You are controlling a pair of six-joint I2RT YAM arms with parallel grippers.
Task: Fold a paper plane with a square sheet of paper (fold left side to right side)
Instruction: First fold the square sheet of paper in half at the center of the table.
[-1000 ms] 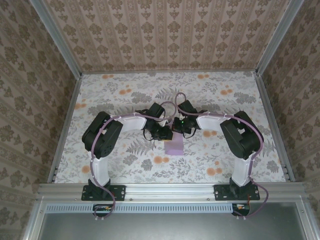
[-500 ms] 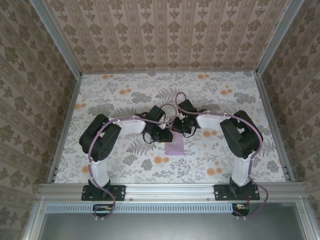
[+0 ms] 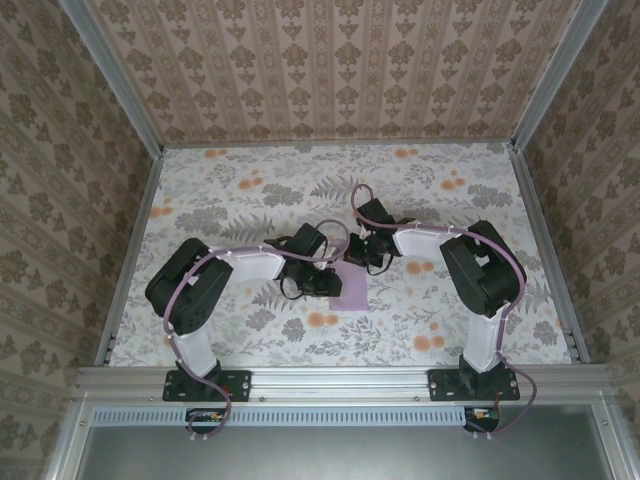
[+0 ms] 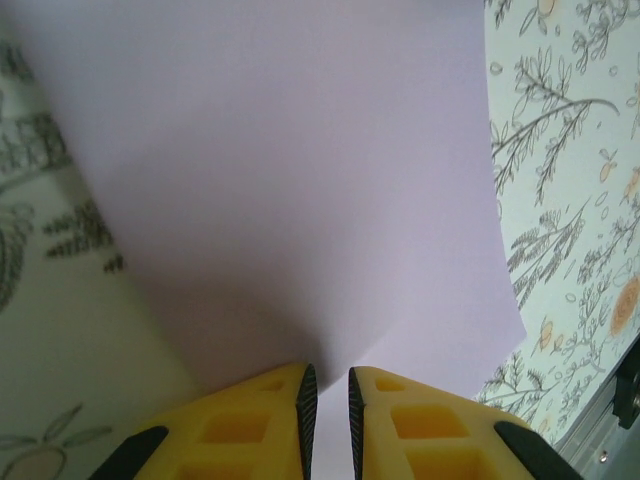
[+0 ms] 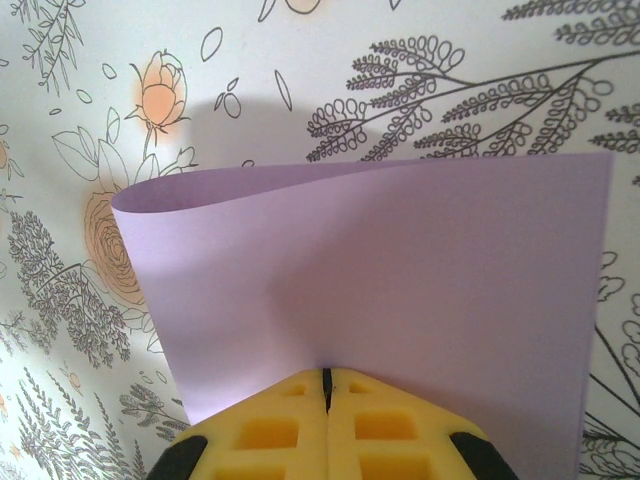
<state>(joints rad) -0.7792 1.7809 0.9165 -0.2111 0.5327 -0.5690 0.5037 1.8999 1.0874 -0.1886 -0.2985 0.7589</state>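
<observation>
Top view: lilac paper sheet lies on the floral tablecloth near table centre, between the two wrists. Left gripper sits at the sheet's 9 o'clock edge. Right gripper sits at its 12 o'clock edge. The arms cover part of the paper, and the visible patch runs roughly 12 to 6.

Left wrist view: the yellow fingers stand nearly together with a thin slit between them. The paper runs down into that slit, but the left holds nothing and slides along the sheet's folded edge. From the fingers the sheet fans out toward 12 o'clock and is lifted off the cloth, with a shadow under its 9 o'clock side.

Right wrist view: the fingers are pressed tight with no gap, clamped on the near edge of the sheet. The sheet spreads away toward 12 o'clock. Its 9 o'clock side curls up and over in a soft roll with no crease in it. Its 3 o'clock edge looks straight and low.

Judgement: this looks like creasing, with the left side already folded over onto the right and the left gripper pressing down the fold.
- The left arm has no flap to carry, so it should run along the fold to crease it.
- The right arm serves as the anchor.
- The left edge is already over at the right, and the left gripper must travel on toward 6 o'clock along the fold.
- The crease would then run 12 to 6 down the middle.

Risk: if the anchor slips, the edges will end up skewed.
</observation>
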